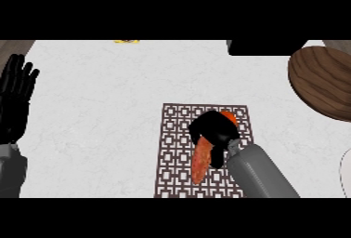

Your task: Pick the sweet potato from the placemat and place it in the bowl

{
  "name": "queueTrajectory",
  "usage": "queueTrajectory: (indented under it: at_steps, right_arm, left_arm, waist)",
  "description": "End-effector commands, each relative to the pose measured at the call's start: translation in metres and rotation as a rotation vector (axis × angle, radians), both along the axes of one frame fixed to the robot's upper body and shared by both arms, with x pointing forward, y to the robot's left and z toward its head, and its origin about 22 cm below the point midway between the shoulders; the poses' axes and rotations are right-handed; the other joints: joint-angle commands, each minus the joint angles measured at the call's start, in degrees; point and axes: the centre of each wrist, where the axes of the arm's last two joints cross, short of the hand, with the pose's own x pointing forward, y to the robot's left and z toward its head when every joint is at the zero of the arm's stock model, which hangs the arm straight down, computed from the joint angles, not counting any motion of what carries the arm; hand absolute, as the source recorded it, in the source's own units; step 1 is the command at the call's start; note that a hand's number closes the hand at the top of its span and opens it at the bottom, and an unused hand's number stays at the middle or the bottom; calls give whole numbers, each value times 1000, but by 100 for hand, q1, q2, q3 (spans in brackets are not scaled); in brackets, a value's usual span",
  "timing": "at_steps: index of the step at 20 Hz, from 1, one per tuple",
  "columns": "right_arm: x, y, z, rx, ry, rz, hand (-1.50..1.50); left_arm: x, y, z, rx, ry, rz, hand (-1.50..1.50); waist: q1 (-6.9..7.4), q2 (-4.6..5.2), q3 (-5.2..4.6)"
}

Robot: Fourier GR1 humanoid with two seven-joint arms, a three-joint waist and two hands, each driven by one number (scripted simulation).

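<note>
An orange sweet potato [201, 162] lies lengthwise on the brown patterned placemat [177, 148] in the middle of the white counter. My right hand [214, 129] is over its far end with fingers curled round it, and an orange tip shows past the hand at the upper right. The thumb reaches down along the potato's right side. The wooden bowl [322, 81] sits at the right edge, far right of the placemat. My left hand [15, 97] rests open at the left edge, fingers up.
A small yellow object [126, 41] shows at the counter's far edge. A dark block [264, 47] sits at the top right beside the bowl. A white rounded thing [345, 174] peeks in at the lower right edge.
</note>
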Motion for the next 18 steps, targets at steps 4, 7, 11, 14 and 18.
queueTrajectory:
  at_steps: [4,7,11,14,18]
  right_arm:
    - [-7,-196,-1,-166,-24,-432,150]
    - [-22,-283,20,-266,-28,-685,150]
    - [-59,-387,76,-280,-117,-914,150]
    - [-91,-444,120,-292,-211,-1036,150]
    - [-142,-497,158,-223,-324,-1126,150]
  left_arm:
    - [-13,17,0,2,0,79,0]
    - [-17,26,-4,-3,11,137,0]
    - [-25,35,-8,-3,22,157,0]
    - [-24,31,-8,-22,15,130,0]
    - [-23,18,-7,-10,-8,74,0]
  waist:
    - [-545,-60,27]
    - [-1087,-17,44]
    - [-927,-6,60]
    - [-683,40,67]
    - [-397,28,66]
